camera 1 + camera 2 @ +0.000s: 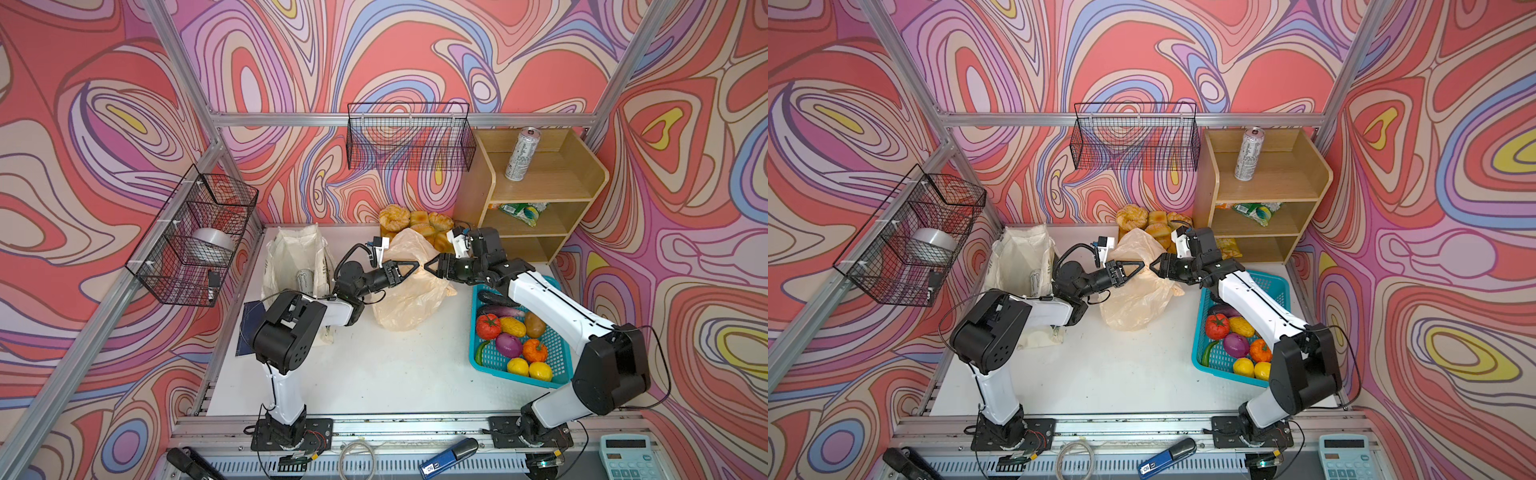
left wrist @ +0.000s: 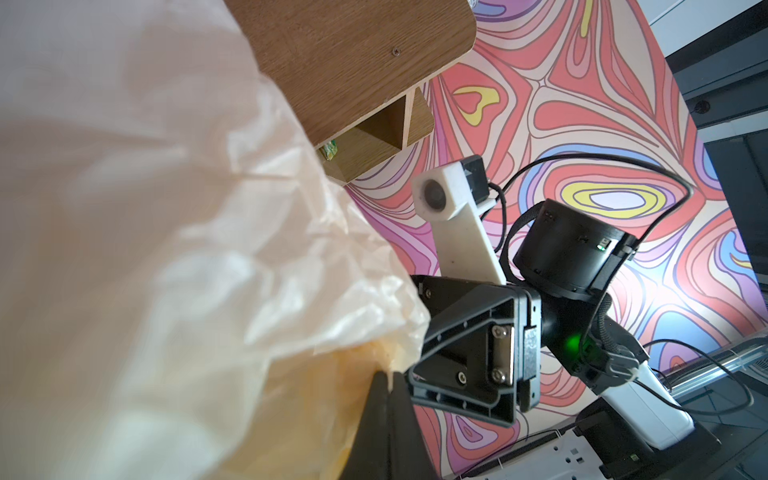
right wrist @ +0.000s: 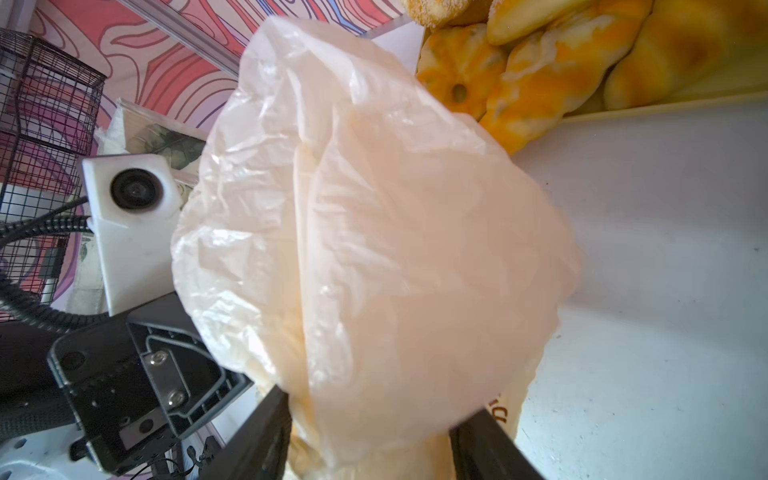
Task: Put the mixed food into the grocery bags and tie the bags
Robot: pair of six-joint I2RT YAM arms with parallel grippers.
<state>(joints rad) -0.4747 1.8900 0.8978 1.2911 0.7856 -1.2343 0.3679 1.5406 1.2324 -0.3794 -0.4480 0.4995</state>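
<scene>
Broadly, the white table [image 1: 374, 374] fills the middle of both top views, and both arms reach over it toward the centre of the frame. The right arm [image 1: 552, 307] rises from its base at the lower right, folds at a black elbow by the table's right edge, and runs its white forearm up and left across the teal basket [image 1: 476, 361]. The left arm [image 1: 336, 311] stands up from the lower left, bends at a black elbow and stretches right with its wrist about level.

At the table's upper left the cloth tote [image 1: 291, 253] stands open with a drink can [image 1: 305, 279] inside. At centre frame the plastic bag [image 1: 409, 299] slumps on the table, its top raised between the two grippers. The left gripper [image 1: 413, 267] is clamped on a fold of the bag; in the left wrist view its fingers [image 2: 399, 415] meet with film pinched at the tip. The right gripper [image 1: 429, 268] faces it almost tip to tip, jaws spread and unclenched, with loose film bulging between its fingers [image 3: 266, 424].

Lemons [image 1: 530, 369] lie at the basket's lower end. A second can [image 1: 521, 153] stands on the wooden shelf [image 1: 582, 183] at the upper right.
</scene>
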